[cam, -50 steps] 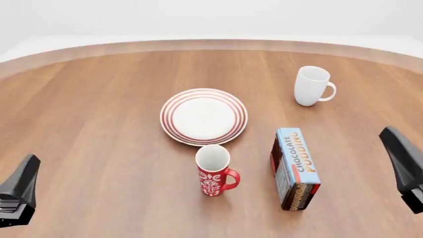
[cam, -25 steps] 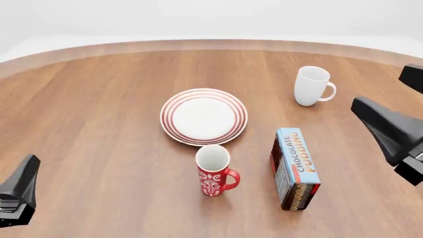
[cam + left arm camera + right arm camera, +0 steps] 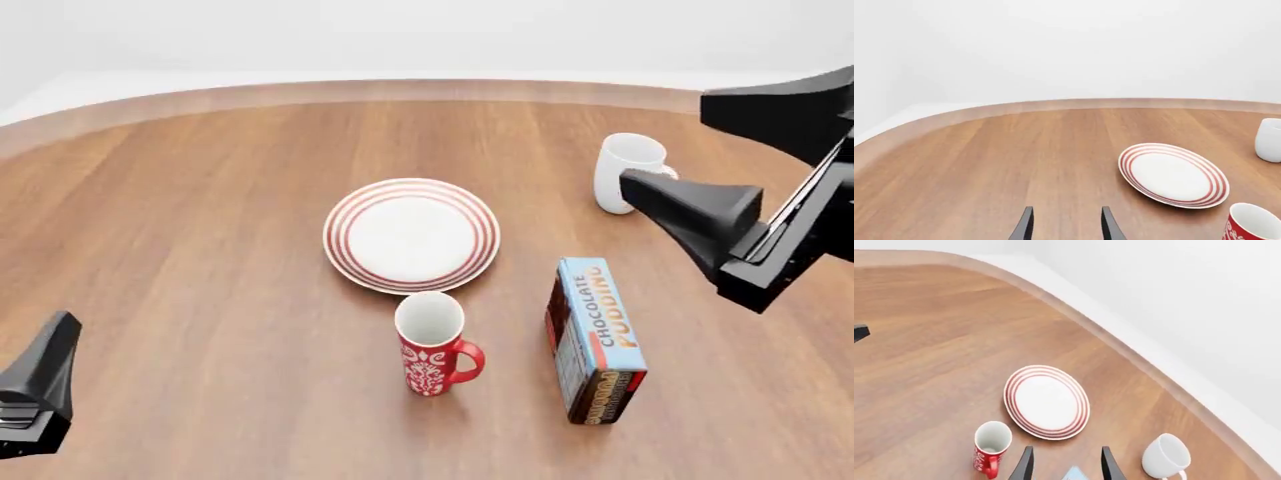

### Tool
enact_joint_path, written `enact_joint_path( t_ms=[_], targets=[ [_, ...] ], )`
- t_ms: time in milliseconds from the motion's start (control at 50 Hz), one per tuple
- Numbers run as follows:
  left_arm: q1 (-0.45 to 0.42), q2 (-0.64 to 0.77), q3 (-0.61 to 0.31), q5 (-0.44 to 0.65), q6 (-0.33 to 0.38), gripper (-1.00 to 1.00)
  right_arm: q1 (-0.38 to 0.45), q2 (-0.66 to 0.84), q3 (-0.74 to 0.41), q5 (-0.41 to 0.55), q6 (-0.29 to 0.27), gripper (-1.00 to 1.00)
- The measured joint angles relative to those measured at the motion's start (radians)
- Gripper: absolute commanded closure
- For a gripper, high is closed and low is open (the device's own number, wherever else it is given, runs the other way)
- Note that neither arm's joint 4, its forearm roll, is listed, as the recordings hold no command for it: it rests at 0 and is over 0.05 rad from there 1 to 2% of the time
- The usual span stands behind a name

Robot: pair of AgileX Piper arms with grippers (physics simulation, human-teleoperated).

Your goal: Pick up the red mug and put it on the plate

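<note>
- while the red mug (image 3: 431, 345) is standing upright on the table (image 3: 200, 250), just on my side of the plate (image 3: 411, 234), i am only approaching.
- my right gripper (image 3: 1063, 463) is hanging high with fingers parted, empty.
- my left gripper (image 3: 1065, 227) is idling, parted too.
- next i am needing to descend past the pudding box (image 3: 595, 338) and straddle the mug's wall.

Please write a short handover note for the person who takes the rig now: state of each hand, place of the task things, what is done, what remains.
Left hand: open, empty, low at the near left.
Right hand: open, empty, raised above the right side.
Red mug: upright on the table, just in front of the plate, handle to the right.
Done: nothing gripped yet.
Left: grip the mug, lift it, set it on the plate.
</note>
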Motion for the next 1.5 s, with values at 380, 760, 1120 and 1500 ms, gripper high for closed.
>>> enact_joint_path(
  t_ms=[380,760,1120,1500],
  targets=[
    [0.000,0.000,0.000,0.000,0.000,-1.00,0.047,0.105,-0.048,0.067,-0.037,-1.00],
    [0.000,0.000,0.000,0.000,0.000,-1.00,0.080,0.173,-0.018,0.046,-0.027,-1.00],
    [0.000,0.000,0.000,0.000,0.000,-1.00,0.111,0.237,0.034,-0.006,0.007,-1.00],
    [0.000,0.000,0.000,0.000,0.000,-1.00,0.156,0.308,0.069,-0.076,0.058,-1.00]
  ],
)
